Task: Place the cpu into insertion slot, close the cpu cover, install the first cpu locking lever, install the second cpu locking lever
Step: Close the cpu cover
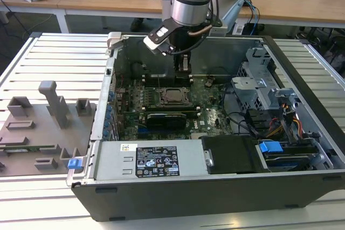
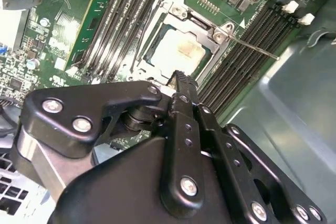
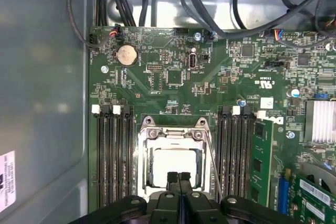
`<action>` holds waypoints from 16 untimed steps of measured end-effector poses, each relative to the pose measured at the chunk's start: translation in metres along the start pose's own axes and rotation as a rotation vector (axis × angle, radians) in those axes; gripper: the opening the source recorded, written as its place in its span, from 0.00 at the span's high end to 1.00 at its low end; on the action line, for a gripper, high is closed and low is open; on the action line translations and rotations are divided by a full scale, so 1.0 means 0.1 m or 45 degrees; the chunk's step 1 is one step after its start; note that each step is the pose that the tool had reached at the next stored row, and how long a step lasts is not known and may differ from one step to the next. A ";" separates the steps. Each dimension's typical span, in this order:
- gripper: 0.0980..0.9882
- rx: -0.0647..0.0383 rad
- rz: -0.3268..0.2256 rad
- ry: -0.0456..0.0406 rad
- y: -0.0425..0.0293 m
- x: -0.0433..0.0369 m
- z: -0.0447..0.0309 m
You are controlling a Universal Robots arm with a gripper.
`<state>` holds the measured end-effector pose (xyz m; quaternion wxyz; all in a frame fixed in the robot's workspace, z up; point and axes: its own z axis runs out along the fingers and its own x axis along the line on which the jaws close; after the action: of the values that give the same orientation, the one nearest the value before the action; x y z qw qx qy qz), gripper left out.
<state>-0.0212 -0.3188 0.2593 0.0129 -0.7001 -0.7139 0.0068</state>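
First wrist view gives me my best look: the gripper has its two black fingers pressed together with nothing between them, and the tips hang over the edge of the cpu nearest the arm. Whether they touch it I cannot tell. The cpu lies flat in the insertion slot, silver top up. It is square, so it has no real long axis, and its sides run parallel to the memory slots flanking it on both sides. The cpu cover is down around the chip, which shows through its window, and its two-screw end points away from the fingers. A thin locking lever runs lengthwise beside the socket, between it and one bank of memory slots. In the second wrist view that lever slants out across the slots. In the exterior view the arm reaches down into the open computer case.
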 end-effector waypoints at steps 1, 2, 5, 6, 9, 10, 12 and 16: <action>0.99 0.000 0.000 0.000 -0.001 0.000 -0.025; 0.99 0.000 0.000 0.000 -0.001 0.000 -0.044; 0.99 0.000 0.000 0.000 -0.004 0.001 -0.144; 0.99 0.000 0.000 0.000 -0.005 0.002 -0.180; 0.99 0.000 0.000 0.000 -0.006 0.002 -0.202; 0.99 0.000 0.000 0.000 -0.006 0.002 -0.203; 0.99 0.000 0.000 0.000 -0.006 0.002 -0.205; 0.99 0.000 0.000 0.000 -0.006 0.002 -0.205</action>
<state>-0.0212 -0.3188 0.2798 0.0128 -0.7001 -0.7139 0.0069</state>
